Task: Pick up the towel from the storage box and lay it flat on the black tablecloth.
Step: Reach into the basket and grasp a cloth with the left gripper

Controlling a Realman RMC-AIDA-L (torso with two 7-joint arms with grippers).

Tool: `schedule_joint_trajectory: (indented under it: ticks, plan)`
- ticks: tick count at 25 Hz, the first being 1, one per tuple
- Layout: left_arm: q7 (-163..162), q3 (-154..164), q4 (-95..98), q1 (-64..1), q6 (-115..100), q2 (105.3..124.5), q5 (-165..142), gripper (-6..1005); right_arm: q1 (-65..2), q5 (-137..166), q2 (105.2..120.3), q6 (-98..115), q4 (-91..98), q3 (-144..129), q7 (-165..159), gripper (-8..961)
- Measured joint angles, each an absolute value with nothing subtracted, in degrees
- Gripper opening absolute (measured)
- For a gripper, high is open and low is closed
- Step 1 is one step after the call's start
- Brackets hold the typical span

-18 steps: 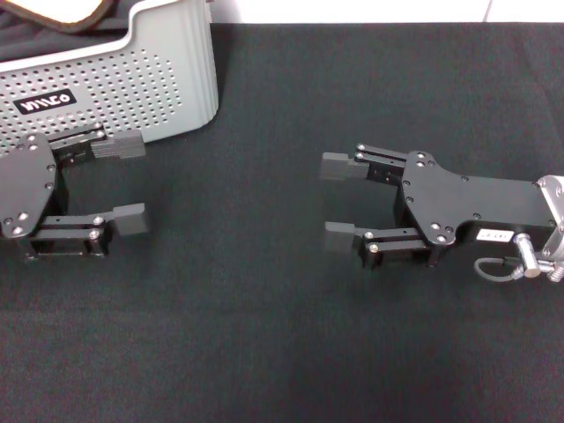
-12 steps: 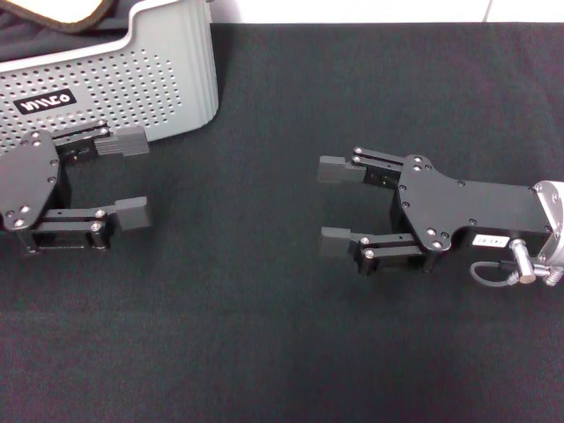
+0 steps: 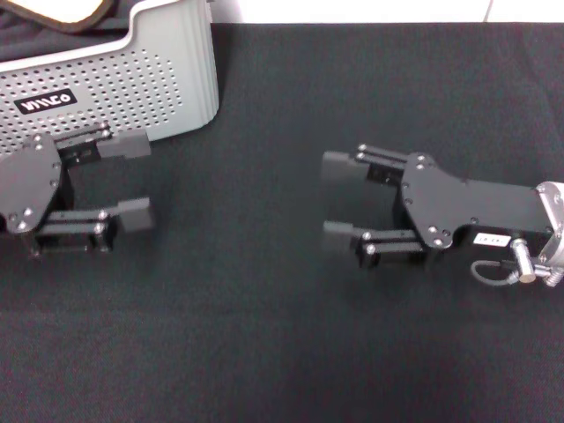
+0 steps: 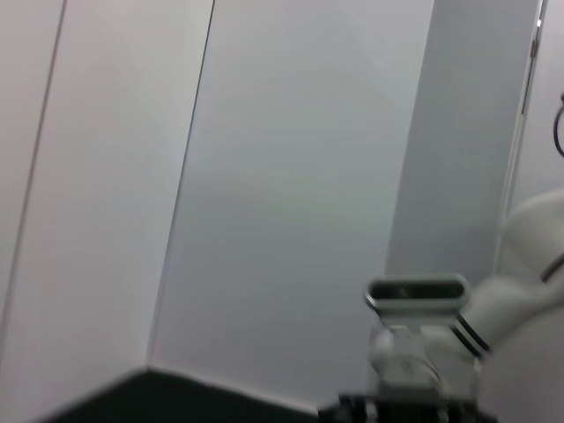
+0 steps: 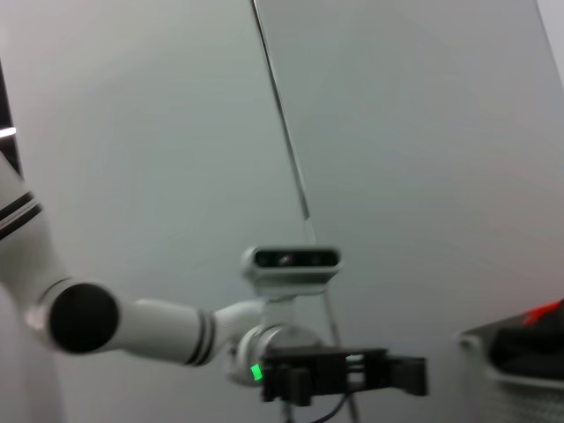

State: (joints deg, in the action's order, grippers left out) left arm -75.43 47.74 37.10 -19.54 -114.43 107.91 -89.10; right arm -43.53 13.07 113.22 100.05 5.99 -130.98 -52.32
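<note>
Head view: tablecloth (image 3: 291, 352), black, covers nearly the whole surface; box (image 3: 115, 84), grey, perforated, with a black label, stands at the far left corner on the cloth; towel (image 3: 62, 13), a pale corner with dark edging, shows inside the box at the top edge, largely cut off by the frame; left gripper (image 3: 132, 180) is held well above the cloth just in front of the box, fingers pointing toward the centre, jaws wide apart, nothing between them; its far finger (image 3: 130, 145) lies close against the box's front wall, contact not certain; right gripper (image 3: 339, 202) is over the cloth right of centre, fingers pointing toward the left gripper, jaws wide apart and holding nothing; the two grippers are well apart, bare cloth between them.

Left wrist view: pale wall panels fill most of the picture; a dark strip of tablecloth (image 4: 167, 401) along the lower edge; the other arm, white, with its wrist camera (image 4: 416, 291), appears farther off; the left gripper's own fingers do not show.

Right wrist view: grey wall panels; the left arm (image 5: 132, 322), white with black bands, reaches across, carrying a wrist camera and the dark left gripper (image 5: 405, 374) seen side-on; box (image 5: 520, 379) at the edge, with dark contents and a small red item on top; the right gripper's own fingers do not show.
</note>
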Motion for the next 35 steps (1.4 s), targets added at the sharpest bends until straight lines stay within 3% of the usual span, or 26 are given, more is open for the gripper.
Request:
schedule_joint_trajectory:
  ticks: [3,6,10,21,28,35]
  plan:
    - [-75.88,42.64,39.28,-20.19,-114.27,109.9,-88.32,819,-39.98,12.7,114.32,99.08,5.73,-124.44,-45.41,844]
    - [-75.99,33.08,45.52,-20.57,-111.77,114.48,-85.63,811,-32.49,12.8,115.98,97.87,9.5,-114.45,-29.89,843]
    - [-78.28,28.72,59.17,-21.01,-103.89,119.34,-85.32,800,-22.95,12.83,116.22,93.07,20.55,-108.55,-18.37,842]
    - [-101.5,47.42,98.79,-22.22,-74.29,119.8,-127.99,764,-23.69,13.21,115.73,89.64,15.85,-107.89,-25.78,838]
    - [-109.34,59.32,104.36,-23.69,-72.13,119.89,-155.18,758,-23.75,13.34,115.97,86.04,15.67,-107.92,-27.36,839]
    - [-109.66,61.58,110.42,-22.1,-72.41,119.87,-159.72,752,-23.8,12.87,115.79,85.11,15.64,-107.73,-28.16,839]
